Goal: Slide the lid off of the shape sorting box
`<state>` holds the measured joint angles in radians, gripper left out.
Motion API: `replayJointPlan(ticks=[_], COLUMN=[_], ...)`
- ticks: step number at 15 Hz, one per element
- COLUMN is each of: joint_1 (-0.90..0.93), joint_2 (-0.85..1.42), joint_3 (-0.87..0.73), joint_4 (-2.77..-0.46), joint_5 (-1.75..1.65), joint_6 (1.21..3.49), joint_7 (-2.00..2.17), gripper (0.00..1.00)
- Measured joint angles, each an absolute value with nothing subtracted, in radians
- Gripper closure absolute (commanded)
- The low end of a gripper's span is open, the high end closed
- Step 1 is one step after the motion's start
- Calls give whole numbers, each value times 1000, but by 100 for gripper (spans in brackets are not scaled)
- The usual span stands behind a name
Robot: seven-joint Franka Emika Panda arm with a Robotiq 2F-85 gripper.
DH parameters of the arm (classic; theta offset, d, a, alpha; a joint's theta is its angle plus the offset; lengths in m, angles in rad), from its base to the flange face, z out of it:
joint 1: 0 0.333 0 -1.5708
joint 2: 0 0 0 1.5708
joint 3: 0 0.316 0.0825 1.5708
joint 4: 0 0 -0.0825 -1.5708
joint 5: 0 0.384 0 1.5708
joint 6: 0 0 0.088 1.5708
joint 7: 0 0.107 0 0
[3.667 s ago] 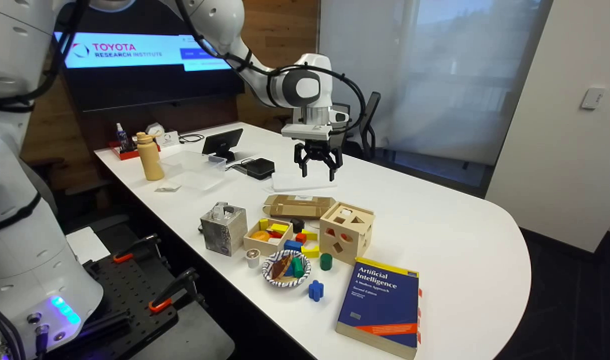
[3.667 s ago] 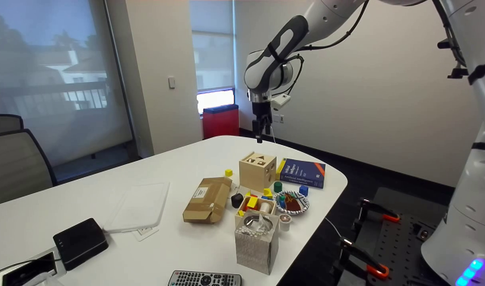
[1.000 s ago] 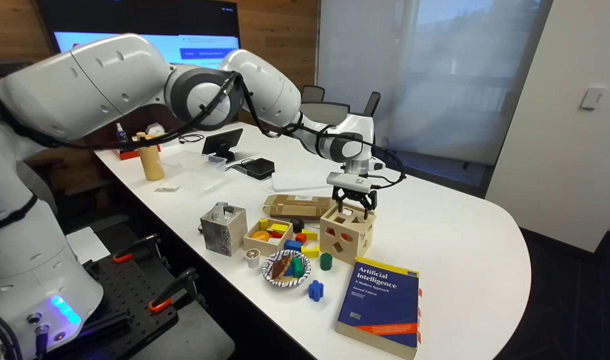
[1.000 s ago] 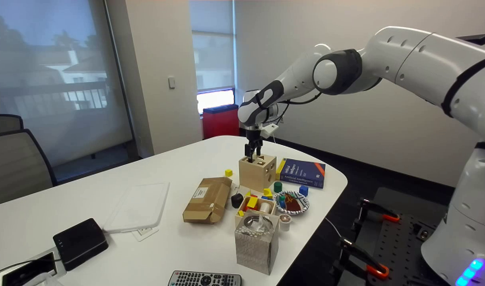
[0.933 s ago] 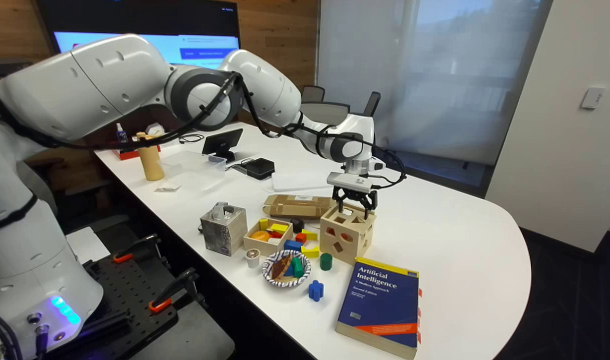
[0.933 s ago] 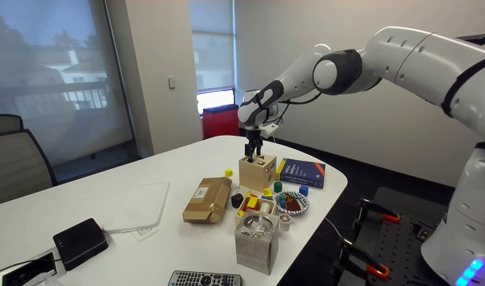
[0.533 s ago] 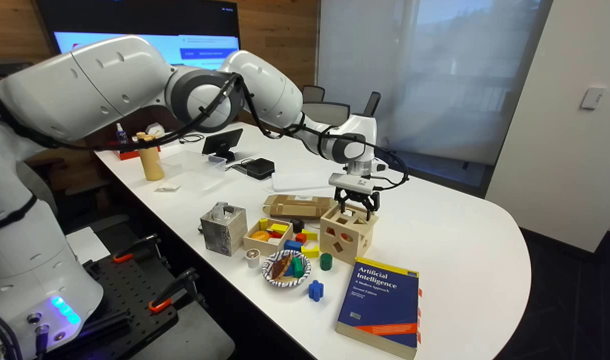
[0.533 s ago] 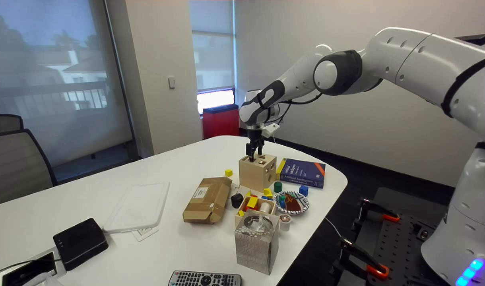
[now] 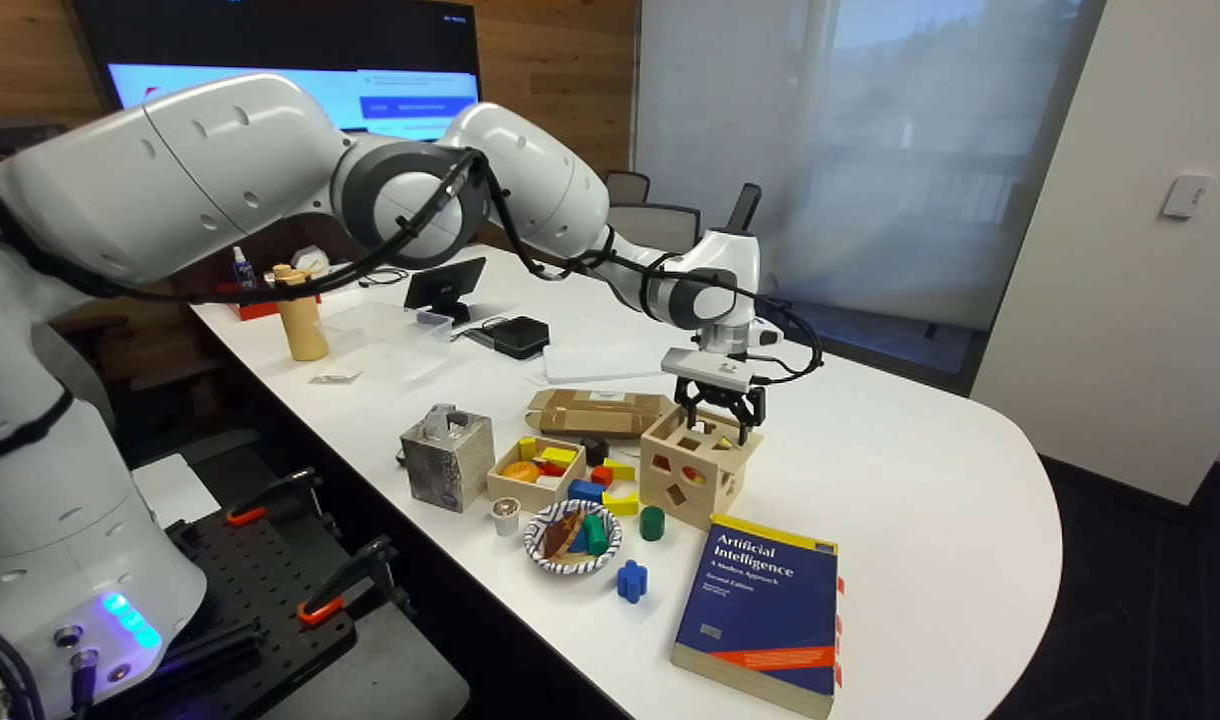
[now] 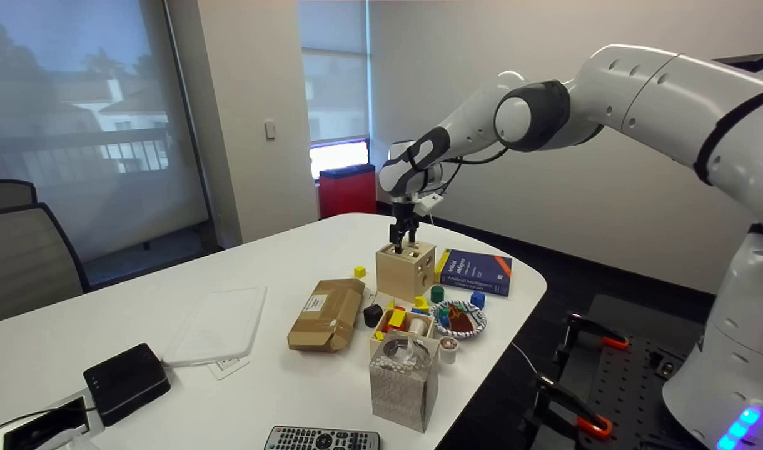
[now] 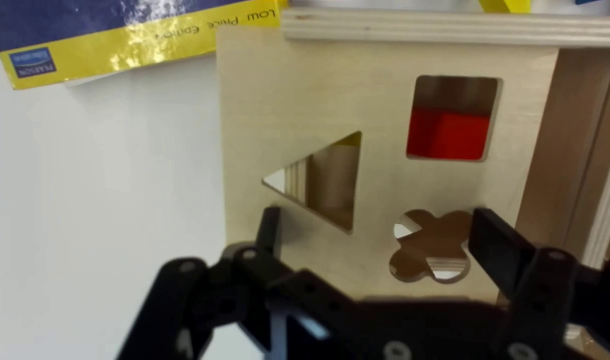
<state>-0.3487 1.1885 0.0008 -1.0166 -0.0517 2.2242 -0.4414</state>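
The shape sorting box (image 9: 705,500) is a light-wood cube on the white table, also in an exterior view (image 10: 394,278). Its lid (image 11: 335,85), a thin panel with cut-outs, is part way out: in the wrist view it overhangs on the left and leaves a gap into the box on the right. My gripper (image 11: 374,212) is open above the lid, both fingertips at its surface, one by the triangle hole and one at the flower-shaped hole's edge. It also shows in both exterior views (image 9: 717,432) (image 10: 405,246). I cannot tell how deep the fingertips reach.
A blue book (image 9: 760,610) lies close beside the box. A patterned bowl (image 9: 573,560), a small wooden tray (image 9: 515,490), loose blocks such as a green cylinder (image 9: 652,523), a cardboard package (image 9: 600,412) and a tissue box (image 9: 448,470) stand around it.
The gripper has come down from above onto the lid. Over the last second it has shifted slightly sideways, and the lid has slid with it past the box's edge. The box stays in place.
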Motion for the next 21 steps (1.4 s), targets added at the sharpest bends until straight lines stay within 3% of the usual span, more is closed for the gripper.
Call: replayJointPlan(ticks=[21], joint_1=[-398], joint_2=[1265], joint_3=[-12], joint_4=[-868], joint_5=[-36], joint_6=[2142], joint_7=[-404], gripper=[0])
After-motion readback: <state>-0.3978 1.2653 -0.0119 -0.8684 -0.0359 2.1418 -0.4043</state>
